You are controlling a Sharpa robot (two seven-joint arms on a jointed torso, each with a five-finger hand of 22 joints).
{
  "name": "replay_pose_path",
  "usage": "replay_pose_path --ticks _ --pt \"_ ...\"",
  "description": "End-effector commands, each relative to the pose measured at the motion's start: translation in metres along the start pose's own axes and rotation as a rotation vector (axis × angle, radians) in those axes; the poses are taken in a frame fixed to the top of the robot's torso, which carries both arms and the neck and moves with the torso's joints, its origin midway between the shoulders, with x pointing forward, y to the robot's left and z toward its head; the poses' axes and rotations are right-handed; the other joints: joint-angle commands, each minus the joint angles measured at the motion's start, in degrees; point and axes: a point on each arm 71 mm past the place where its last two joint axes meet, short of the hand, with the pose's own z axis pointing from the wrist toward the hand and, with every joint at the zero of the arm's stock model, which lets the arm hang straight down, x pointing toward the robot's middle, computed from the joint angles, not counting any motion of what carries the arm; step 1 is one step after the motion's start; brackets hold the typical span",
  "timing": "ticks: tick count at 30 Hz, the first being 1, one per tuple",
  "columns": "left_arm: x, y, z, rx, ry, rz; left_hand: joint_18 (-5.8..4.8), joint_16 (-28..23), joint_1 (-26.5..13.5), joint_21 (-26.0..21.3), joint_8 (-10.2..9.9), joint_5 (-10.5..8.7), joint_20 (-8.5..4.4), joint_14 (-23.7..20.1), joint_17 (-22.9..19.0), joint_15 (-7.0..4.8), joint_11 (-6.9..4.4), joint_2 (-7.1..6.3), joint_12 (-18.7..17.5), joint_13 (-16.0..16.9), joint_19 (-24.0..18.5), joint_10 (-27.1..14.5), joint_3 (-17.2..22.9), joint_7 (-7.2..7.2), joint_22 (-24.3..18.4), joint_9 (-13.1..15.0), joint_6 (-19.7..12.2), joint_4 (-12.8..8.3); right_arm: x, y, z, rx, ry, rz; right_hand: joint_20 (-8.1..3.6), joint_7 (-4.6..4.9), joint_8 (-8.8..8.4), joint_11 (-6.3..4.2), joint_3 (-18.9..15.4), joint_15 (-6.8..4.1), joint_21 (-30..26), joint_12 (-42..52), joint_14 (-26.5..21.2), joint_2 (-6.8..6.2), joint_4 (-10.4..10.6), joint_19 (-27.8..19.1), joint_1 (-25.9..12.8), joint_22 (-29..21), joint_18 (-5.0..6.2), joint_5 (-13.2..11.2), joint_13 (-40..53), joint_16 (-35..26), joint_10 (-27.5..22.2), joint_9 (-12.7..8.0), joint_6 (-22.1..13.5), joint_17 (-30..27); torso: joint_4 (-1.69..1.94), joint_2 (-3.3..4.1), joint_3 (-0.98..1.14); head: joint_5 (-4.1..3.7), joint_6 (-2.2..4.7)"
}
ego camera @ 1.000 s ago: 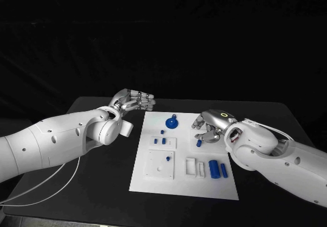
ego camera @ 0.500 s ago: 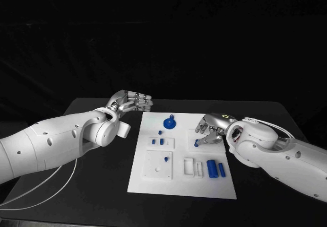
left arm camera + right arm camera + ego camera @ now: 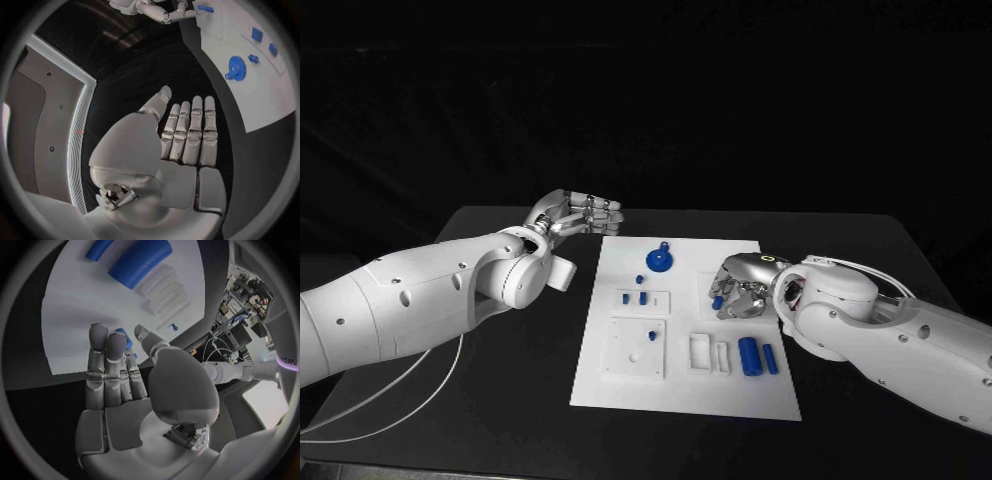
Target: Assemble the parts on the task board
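Observation:
The white task board (image 3: 687, 392) lies in the middle of the table. My right hand (image 3: 737, 285) is low over the board's right side, and its thumb and fingertips are around a small blue part (image 3: 124, 338) close to the board. My left hand (image 3: 581, 213) is raised beyond the board's far left corner, with its fingers straight and side by side and nothing in it (image 3: 187, 135). On the board lie a round blue disc with a tab (image 3: 661, 262), small blue pegs (image 3: 636, 296) and two blue cylinders (image 3: 759, 356).
A white block with a blue peg (image 3: 643, 347) and white slotted holders (image 3: 707, 351) sit on the board's near half. A white cable (image 3: 401, 395) runs over the table by my left arm. Black table surrounds the board.
My right hand has come a little nearer, and its fingertips are now around the small blue part. My left hand has stayed where it was.

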Motion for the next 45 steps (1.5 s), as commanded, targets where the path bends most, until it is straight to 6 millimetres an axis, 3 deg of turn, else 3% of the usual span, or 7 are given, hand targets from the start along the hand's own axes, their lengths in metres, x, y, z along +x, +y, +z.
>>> replay_pose_path --ticks 1,3,8,15,25,34,45 --pt "0.002 -0.002 0.0 0.008 0.013 -0.003 0.69 -0.23 0.39 0.4 -0.11 -0.13 0.04 -0.29 -0.04 -0.16 -0.17 0.22 -0.13 -0.04 0.2 -0.33 0.05 -0.16 -0.09 0.0 -0.1 0.01 0.004 0.002 0.001 0.001 0.012 -0.025 -0.18 0.62 -0.15 -0.29 5.34 -0.47 0.65 -0.25 0.16 -0.54 -0.49 2.16 -1.44 0.35 -0.38 -0.46 -0.06 0.38 1.07 -0.06 1.95 0.08 -0.01 0.01 0.02 -0.02 -0.02" --pt "0.002 -0.002 0.0 0.008 0.013 -0.003 0.69 -0.23 0.39 0.4 -0.11 -0.13 0.04 -0.29 -0.04 -0.16 -0.17 0.22 -0.13 -0.04 0.2 -0.33 0.05 -0.16 -0.09 0.0 -0.1 0.01 0.006 0.003 0.002 -0.001 0.006 -0.028 -0.22 0.66 -0.08 -0.38 8.46 -0.5 1.06 -0.25 0.21 -1.07 -0.67 2.12 -2.46 0.64 -0.47 -0.54 -0.07 0.38 1.41 -0.03 2.52 0.1 -0.01 0.02 0.04 -0.02 -0.02" --pt "0.002 -0.002 0.0 0.008 0.014 -0.003 0.69 -0.23 0.39 0.4 -0.11 -0.13 0.04 -0.29 -0.04 -0.16 -0.17 0.22 -0.13 -0.04 0.2 -0.33 0.05 -0.16 -0.09 0.0 -0.1 0.01 0.01 0.006 0.005 -0.005 -0.015 -0.037 -0.34 0.88 -0.04 -0.55 10.23 -0.6 1.48 -0.21 0.41 -0.72 -0.78 2.14 -2.58 0.93 -0.56 -0.52 -0.05 0.43 2.3 0.0 3.69 0.16 0.04 0.03 0.05 -0.02 -0.08" --pt "0.002 -0.001 0.0 0.007 0.014 -0.003 0.69 -0.23 0.39 0.4 -0.11 -0.13 0.04 -0.29 -0.04 -0.16 -0.17 0.22 -0.13 -0.04 0.2 -0.33 0.05 -0.16 -0.09 0.0 -0.1 0.01 0.013 0.01 0.009 -0.006 -0.07 -0.04 -0.84 0.68 0.01 -1.49 12.35 -1.22 2.74 -0.24 0.77 1.35 -0.88 2.27 -2.08 1.52 -0.83 -1.21 0.05 0.4 5.74 0.08 7.25 0.15 0.04 0.01 0.05 0.01 -0.15" --pt "0.001 -0.001 0.0 0.006 0.015 -0.003 0.67 -0.23 0.23 0.49 -0.12 -0.11 0.02 -0.31 -0.05 -0.16 -0.18 0.32 -0.13 -0.04 0.17 -0.31 0.2 -0.2 -0.2 0.0 -0.05 0.0 0.013 0.009 0.011 0.003 -0.106 -0.048 -1.73 -0.16 0.03 -2.59 12.32 -2.07 3.77 -0.2 0.86 2.68 -2.29 2.25 -2.03 2.07 -1.56 -0.9 0.15 0.14 9.11 0.34 10.78 0.21 -0.03 0.01 0.02 0.04 -0.21" --pt "0.001 -0.001 0.0 0.006 0.016 -0.004 0.67 -0.23 0.24 0.53 -0.11 -0.1 0.01 -0.29 -0.04 -0.17 -0.2 0.34 -0.13 -0.04 0.17 -0.29 0.28 -0.2 -0.24 0.0 0.0 -0.06 0.011 0.011 0.009 -0.006 -0.15 -0.052 -2.31 -0.46 0.01 -2.91 13.35 -2.6 5.51 -0.2 0.93 2.71 -3.65 2.35 -2.49 2.98 -1.82 0.39 0.18 0.09 10.37 0.37 11.94 0.39 0.01 0.01 0.07 -0.08 0.11" --pt "-0.003 0.0 0.001 0.006 0.004 0.002 0.67 -0.23 0.24 0.53 -0.11 -0.1 0.01 -0.29 -0.04 -0.17 -0.2 0.34 -0.13 -0.04 0.17 -0.29 0.28 -0.2 -0.24 0.0 0.0 -0.06 -0.016 0.018 -0.001 -0.064 -0.32 0.03 -2.47 -0.61 0.0 -3.06 14.11 -2.72 9.11 -0.21 1.08 2.49 -3.75 2.45 -2.56 4.83 -2.11 -0.45 0.18 0.1 10.83 0.39 12.43 0.31 -0.06 -0.06 0.05 0.19 0.03"
